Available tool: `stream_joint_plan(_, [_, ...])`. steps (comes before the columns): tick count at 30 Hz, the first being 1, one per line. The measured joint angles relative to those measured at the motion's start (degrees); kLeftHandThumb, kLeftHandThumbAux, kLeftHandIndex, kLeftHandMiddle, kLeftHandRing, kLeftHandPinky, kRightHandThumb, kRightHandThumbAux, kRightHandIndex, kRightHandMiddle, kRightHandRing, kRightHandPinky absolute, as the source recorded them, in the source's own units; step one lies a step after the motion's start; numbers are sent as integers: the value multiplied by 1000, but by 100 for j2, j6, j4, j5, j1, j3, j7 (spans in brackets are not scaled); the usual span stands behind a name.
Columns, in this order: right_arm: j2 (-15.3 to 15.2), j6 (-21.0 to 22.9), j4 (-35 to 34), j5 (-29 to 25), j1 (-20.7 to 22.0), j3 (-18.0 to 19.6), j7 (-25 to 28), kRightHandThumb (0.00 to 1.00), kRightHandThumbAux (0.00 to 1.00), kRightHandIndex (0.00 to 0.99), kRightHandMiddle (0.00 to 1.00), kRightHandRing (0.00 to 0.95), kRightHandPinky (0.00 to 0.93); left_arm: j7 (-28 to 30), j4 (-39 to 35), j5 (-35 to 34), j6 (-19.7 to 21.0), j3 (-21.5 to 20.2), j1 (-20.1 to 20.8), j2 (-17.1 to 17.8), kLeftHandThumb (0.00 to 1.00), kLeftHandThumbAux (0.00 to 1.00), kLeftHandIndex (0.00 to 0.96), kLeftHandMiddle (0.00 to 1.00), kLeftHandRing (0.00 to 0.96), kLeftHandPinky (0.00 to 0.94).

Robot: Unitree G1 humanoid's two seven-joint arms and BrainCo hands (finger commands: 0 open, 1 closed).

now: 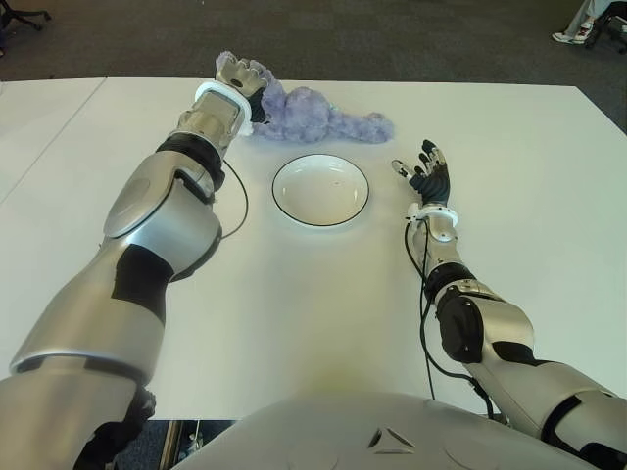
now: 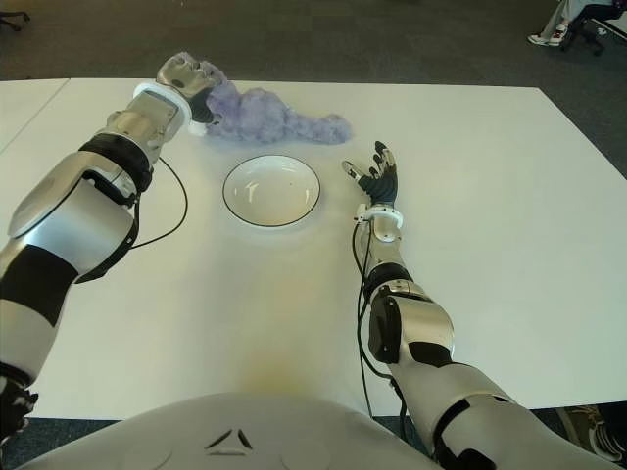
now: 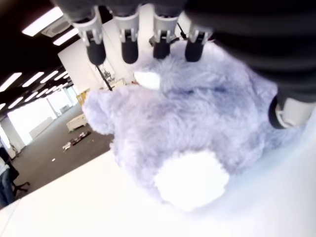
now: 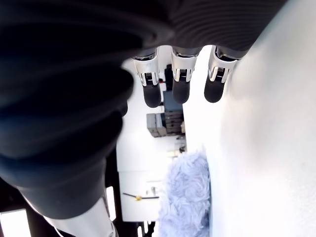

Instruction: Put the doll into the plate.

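A fluffy purple doll (image 1: 313,113) lies on the white table just beyond the empty white plate (image 1: 320,190). My left hand (image 1: 242,76) is at the doll's left end. In the left wrist view the doll (image 3: 197,118) fills the space under the palm. The fingers (image 3: 129,47) reach straight over its top and the thumb (image 3: 286,108) stands beside it, not clamped. The doll is still lying on the table. My right hand (image 1: 428,174) shows to the right of the plate, fingers spread and holding nothing.
The white table (image 1: 294,313) stretches wide around the plate, and its far edge runs just behind the doll. A black cable (image 1: 241,201) loops by my left forearm. A person's feet (image 1: 573,34) show on the dark floor far right.
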State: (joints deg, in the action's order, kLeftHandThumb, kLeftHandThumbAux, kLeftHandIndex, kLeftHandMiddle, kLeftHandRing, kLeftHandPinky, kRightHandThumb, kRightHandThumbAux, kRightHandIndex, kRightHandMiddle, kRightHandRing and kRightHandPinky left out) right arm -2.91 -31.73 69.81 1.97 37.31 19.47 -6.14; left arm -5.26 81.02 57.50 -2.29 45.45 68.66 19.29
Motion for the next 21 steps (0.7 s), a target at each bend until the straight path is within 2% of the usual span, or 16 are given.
stream_joint_plan(2, [0, 0, 0, 1, 0, -2, -3, 136, 874, 126, 84, 51, 57, 11, 0, -18, 10, -16, -57, 0, 286, 340, 0, 0, 6, 0])
stream_joint_plan(8, [-2, 0, 0, 3, -1, -15, -17, 154, 868, 136, 90, 53, 61, 87, -4, -201, 9, -237, -157, -15, 312, 329, 0, 0, 9, 80])
stream_joint_plan(21, [-3, 0, 0, -8, -2, 3, 7, 173, 866, 130, 96, 60, 49, 95, -17, -576, -12, -656, -327, -76, 289, 358, 0, 0, 1, 59])
